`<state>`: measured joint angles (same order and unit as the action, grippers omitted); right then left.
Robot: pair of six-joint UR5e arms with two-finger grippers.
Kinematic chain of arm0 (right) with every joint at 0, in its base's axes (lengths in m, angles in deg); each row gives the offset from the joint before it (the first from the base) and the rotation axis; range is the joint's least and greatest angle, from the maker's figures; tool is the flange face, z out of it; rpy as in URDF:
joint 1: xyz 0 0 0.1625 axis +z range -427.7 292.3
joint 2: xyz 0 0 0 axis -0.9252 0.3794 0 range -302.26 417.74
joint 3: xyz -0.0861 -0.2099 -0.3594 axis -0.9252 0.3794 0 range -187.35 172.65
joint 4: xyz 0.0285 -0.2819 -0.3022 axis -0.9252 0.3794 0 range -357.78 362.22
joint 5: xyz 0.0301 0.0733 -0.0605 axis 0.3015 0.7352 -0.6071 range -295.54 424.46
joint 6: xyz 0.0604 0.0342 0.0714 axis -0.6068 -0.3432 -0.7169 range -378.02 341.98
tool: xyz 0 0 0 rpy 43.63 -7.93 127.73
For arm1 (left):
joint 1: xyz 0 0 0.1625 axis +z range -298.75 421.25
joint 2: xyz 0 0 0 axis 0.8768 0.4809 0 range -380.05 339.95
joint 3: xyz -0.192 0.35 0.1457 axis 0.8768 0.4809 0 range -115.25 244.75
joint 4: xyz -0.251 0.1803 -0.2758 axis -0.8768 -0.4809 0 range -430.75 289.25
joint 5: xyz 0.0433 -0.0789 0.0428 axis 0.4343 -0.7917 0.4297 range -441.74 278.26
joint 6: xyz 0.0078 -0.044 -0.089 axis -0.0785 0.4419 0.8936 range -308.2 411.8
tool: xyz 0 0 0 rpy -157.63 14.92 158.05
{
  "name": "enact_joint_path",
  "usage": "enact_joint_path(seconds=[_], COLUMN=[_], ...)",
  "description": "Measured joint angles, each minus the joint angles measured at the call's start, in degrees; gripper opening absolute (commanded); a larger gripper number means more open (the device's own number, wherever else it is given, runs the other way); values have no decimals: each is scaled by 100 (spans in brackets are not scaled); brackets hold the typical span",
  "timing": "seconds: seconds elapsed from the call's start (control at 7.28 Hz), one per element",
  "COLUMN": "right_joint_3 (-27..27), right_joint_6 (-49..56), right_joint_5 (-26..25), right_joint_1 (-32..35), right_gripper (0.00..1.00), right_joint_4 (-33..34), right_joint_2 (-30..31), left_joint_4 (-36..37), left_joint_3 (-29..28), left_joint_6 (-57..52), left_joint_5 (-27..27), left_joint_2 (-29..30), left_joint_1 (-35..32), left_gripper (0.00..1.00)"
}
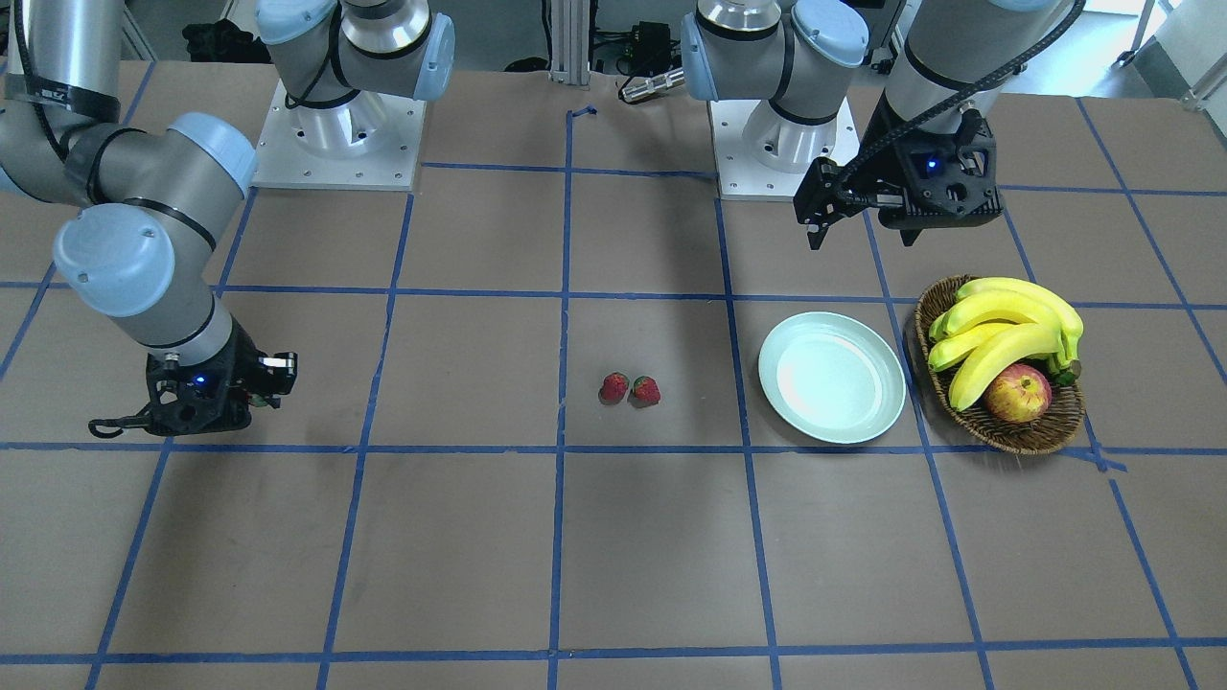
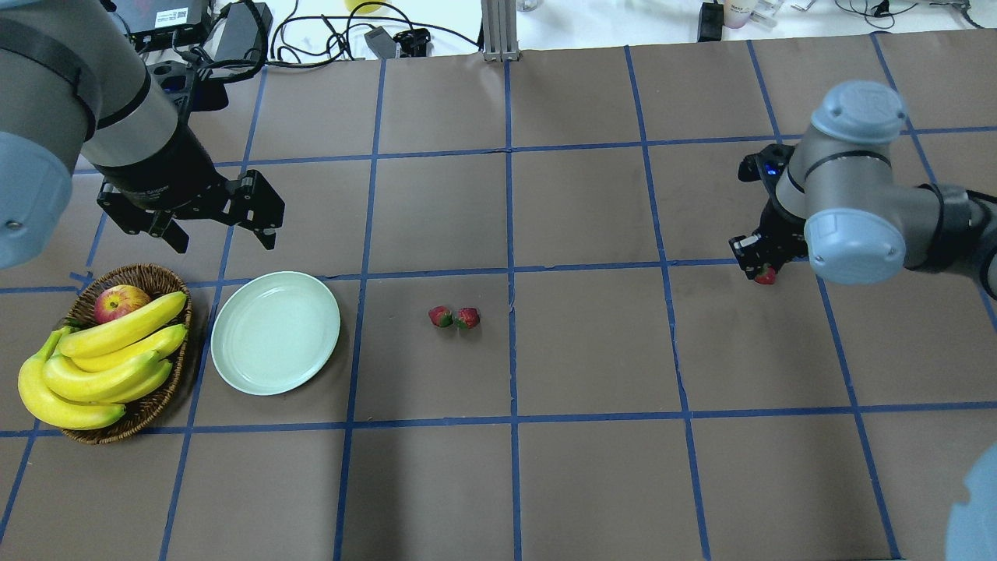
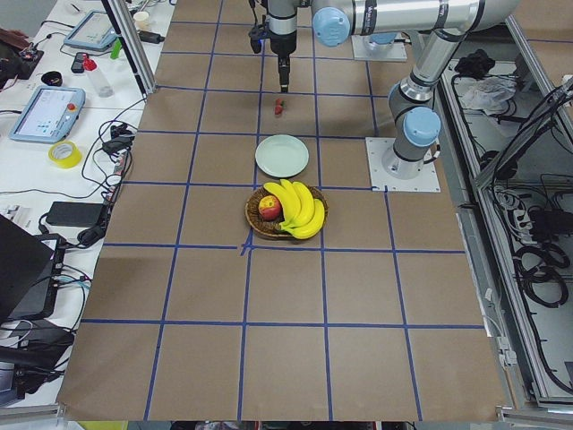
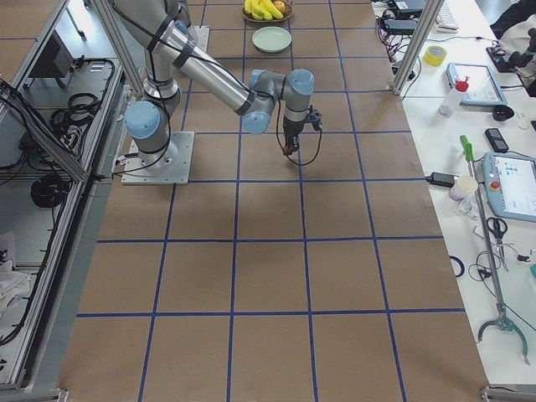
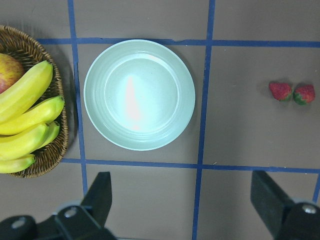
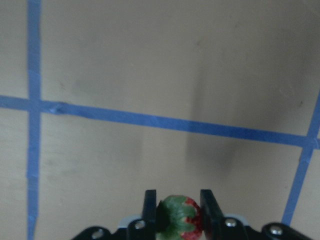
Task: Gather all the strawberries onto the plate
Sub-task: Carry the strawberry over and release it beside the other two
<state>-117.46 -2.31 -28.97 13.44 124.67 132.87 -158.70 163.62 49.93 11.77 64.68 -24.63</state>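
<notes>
Right hand [image 6: 178, 205] clamps one strawberry [image 6: 176, 222], seemingly just off the tabletop [image 2: 592, 351]; lift, carry it left past the pair [image 2: 442, 316], release low over plate [image 2: 275, 333].

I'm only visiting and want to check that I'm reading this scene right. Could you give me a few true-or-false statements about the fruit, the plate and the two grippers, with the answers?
1. The plate has a strawberry on it. False: it is empty.
2. The right gripper is shut on a strawberry. True.
3. Two strawberries lie side by side on the table. True.
4. The apple sits on the plate. False: it is in the basket with the bananas.
5. The left gripper holds a banana. False: it is open and holds nothing.
</notes>
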Motion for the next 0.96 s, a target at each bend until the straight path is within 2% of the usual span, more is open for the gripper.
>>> enact_joint_path(seconds=[0.27, 0.69, 0.96], right_joint_3=[681, 1401, 1878], right_joint_6=[-1516, -3870, -4419], right_joint_5=[361, 1115, 1345], right_joint_1=[973, 2438, 3017], right_gripper=[22, 22, 22], right_joint_4=[-320, -221, 72], right_joint_2=[-158, -729, -1311], left_joint_4=[-3, -7, -8], left_joint_3=[0, 1, 10], left_joint_6=[-6, -3, -6], left_joint_5=[3, 62, 103], left_joint_2=[0, -4, 2], left_joint_1=[0, -3, 0], left_gripper=[100, 100, 100])
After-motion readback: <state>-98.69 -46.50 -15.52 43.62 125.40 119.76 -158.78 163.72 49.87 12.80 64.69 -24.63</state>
